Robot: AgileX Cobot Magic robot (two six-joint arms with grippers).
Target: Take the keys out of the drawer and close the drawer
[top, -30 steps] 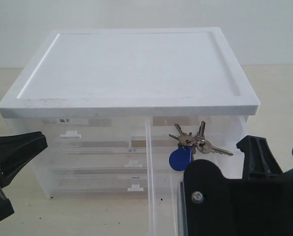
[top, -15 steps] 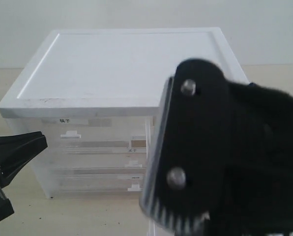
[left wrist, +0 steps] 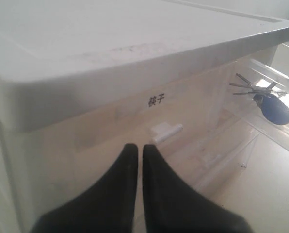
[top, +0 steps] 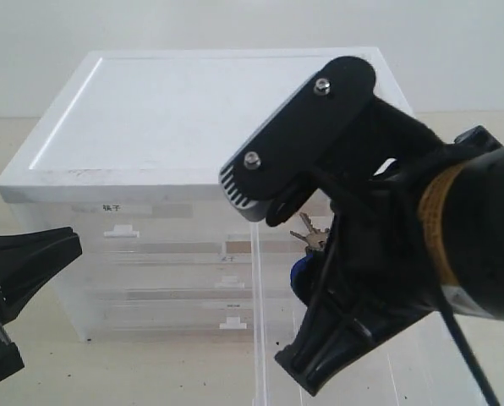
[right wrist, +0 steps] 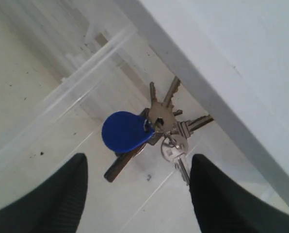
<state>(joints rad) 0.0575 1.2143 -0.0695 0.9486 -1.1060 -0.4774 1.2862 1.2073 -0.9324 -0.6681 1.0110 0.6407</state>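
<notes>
My right hand (right wrist: 139,162) is partly open and has nothing in it. It hangs over the keys (right wrist: 159,124), with one black finger (right wrist: 62,194) on each side of them. The fingers do not touch the keys.

The keys lie on the floor of the drawer (top: 256,338). The drawer is pulled out from the white box (top: 218,110). The keys are at the back of it, just under the edge of the box top. They spread out like a fan, and the round blue tag (right wrist: 125,131) lies beside them, touching them.

My left hand (left wrist: 137,148) is closed. Its two fingers are pressed together with nothing between them. It points at the other small drawer, the one with the dark writing (left wrist: 156,101) and a little white handle (left wrist: 166,131), and does not touch it.
</notes>
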